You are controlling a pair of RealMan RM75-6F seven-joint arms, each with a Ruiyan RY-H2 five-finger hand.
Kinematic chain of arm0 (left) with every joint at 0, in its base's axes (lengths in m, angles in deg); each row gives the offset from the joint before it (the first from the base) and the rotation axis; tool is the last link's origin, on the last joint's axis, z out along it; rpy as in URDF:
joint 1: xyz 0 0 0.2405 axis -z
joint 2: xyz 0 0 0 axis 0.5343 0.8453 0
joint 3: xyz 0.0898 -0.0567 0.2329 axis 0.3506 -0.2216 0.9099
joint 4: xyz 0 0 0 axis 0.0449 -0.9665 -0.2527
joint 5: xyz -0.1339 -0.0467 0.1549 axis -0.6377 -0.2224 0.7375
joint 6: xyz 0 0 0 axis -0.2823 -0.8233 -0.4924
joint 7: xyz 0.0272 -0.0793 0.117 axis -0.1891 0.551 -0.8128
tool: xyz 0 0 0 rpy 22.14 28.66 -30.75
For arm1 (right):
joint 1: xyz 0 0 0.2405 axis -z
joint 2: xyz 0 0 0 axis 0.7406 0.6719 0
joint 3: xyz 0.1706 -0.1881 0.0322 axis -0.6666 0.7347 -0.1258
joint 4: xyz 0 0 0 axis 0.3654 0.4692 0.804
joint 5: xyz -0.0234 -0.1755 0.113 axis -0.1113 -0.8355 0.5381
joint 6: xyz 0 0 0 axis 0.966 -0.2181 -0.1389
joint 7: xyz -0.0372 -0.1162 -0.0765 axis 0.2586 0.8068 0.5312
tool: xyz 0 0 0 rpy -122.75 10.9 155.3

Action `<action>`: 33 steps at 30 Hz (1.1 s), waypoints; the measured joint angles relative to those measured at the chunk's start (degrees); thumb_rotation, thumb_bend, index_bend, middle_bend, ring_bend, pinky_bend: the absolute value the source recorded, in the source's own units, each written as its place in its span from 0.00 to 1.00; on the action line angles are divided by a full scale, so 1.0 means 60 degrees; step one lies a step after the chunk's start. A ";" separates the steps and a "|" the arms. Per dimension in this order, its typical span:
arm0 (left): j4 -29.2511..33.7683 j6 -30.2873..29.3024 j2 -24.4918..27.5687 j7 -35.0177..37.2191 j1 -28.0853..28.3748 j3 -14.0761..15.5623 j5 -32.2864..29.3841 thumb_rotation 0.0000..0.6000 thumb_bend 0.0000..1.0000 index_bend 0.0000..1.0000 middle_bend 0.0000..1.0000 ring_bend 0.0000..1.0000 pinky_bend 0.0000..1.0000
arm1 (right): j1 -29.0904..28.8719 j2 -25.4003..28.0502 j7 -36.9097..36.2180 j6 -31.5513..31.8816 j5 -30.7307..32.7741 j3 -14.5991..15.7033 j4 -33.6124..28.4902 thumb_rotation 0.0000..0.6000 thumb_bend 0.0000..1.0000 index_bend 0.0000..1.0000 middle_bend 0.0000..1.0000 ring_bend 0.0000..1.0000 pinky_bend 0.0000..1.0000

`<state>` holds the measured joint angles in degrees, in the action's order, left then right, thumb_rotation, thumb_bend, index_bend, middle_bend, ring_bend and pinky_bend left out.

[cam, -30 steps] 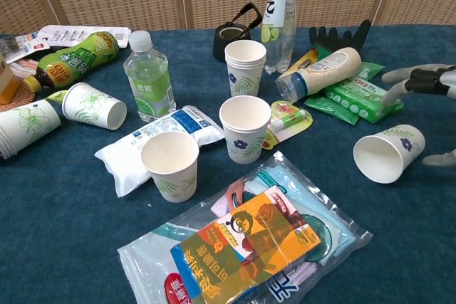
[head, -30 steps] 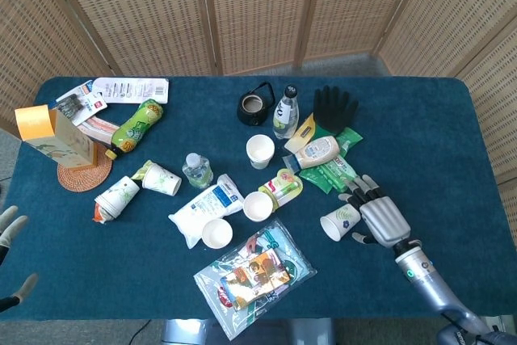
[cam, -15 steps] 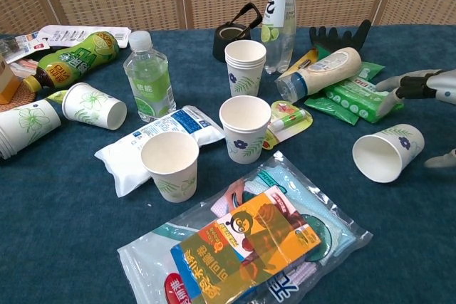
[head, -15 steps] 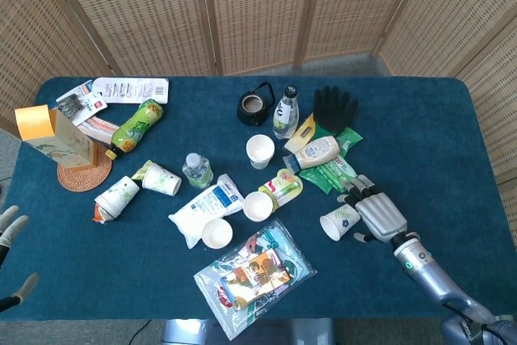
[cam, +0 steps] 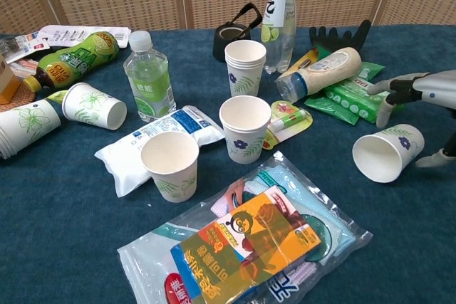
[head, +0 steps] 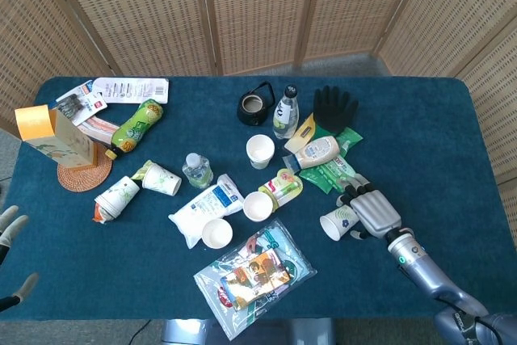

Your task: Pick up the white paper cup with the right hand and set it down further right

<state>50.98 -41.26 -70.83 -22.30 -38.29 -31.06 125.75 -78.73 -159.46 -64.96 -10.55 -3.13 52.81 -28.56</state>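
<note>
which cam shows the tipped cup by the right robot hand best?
Chest view: the tipped cup is large, its open mouth facing the camera, beside the right robot hand. Head view shows it small, from above, against the hand.

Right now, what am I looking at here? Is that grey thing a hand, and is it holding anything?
Yes, it is the robot's right hand, a metal hand on an arm. One picture looks down from the robot's head, the other looks forward from its chest. The blue table is strewn with paper cups, bottles, packets and a black glove. The hand reaches over a tipped cup, fingers spread around it, but has not lifted it. The left hand waits open at the table's edge.
</note>
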 measured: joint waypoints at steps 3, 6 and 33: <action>0.0003 0.0007 0.0000 -0.0014 0.0004 0.0004 0.0011 1.00 0.35 0.00 0.00 0.00 0.00 | 0.0002 -0.0043 -0.0103 0.0008 0.0010 0.0015 0.0065 1.00 0.17 0.42 0.00 0.00 0.00; 0.0005 0.0004 -0.0011 -0.0034 0.0000 0.0001 0.0002 1.00 0.35 0.00 0.00 0.00 0.00 | 0.0028 -0.0089 -0.0284 0.0110 -0.0033 0.0033 0.0159 1.00 0.17 0.44 0.00 0.00 0.00; 0.0040 0.0055 -0.0084 -0.0226 -0.0011 0.0041 0.0069 1.00 0.35 0.00 0.00 0.00 0.00 | 0.1050 -0.1112 0.1241 0.4049 -0.1677 -0.0050 0.2368 1.00 0.19 0.47 0.00 0.00 0.00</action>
<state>51.23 -40.93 -71.34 -23.66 -38.35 -30.82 126.16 -72.43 -166.13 -57.52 13.74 -13.19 52.51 -14.36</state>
